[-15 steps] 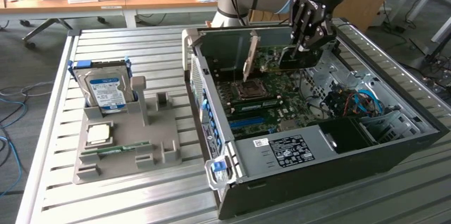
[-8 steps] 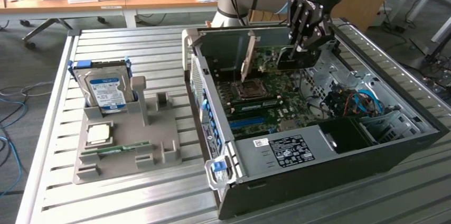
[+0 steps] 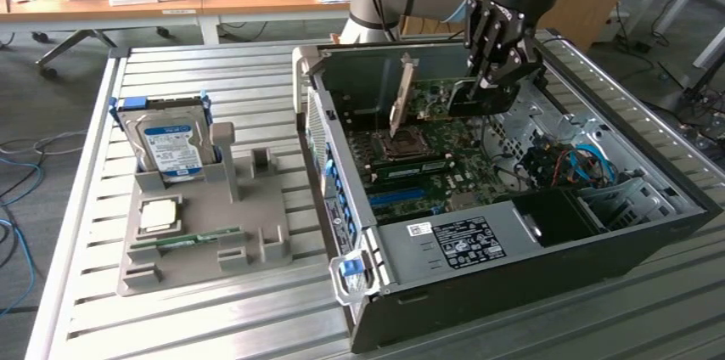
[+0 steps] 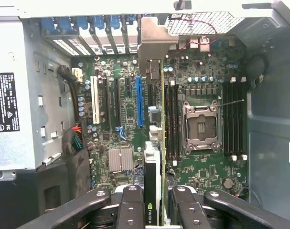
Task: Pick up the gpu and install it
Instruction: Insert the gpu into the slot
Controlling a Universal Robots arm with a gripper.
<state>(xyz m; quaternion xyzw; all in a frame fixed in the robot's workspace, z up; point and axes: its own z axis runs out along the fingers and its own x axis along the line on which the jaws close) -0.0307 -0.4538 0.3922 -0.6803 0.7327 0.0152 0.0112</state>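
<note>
My gripper (image 3: 495, 80) reaches down into the open computer case (image 3: 374, 284) and is shut on the gpu (image 3: 467, 101). The card stands on edge over the motherboard (image 3: 436, 165), and its long silver bracket (image 3: 402, 92) points toward the case's rear wall. The wrist view has the gpu (image 4: 156, 143) edge-on between my fingers (image 4: 130, 205), with its bracket (image 4: 152, 45) at the rear slot openings. It hangs between the blue slot (image 4: 139, 102) and the black memory slots (image 4: 171, 119). I cannot tell whether its lower edge touches a slot.
On the exterior view's left, a grey holder tray (image 3: 193, 241) carries a silver hard drive (image 3: 170, 143), a processor chip (image 3: 159, 214) and a green RAM stick (image 3: 187, 241). Inside the case are the CPU socket (image 4: 201, 126), a power supply (image 3: 464, 241) and blue cables (image 3: 578, 165).
</note>
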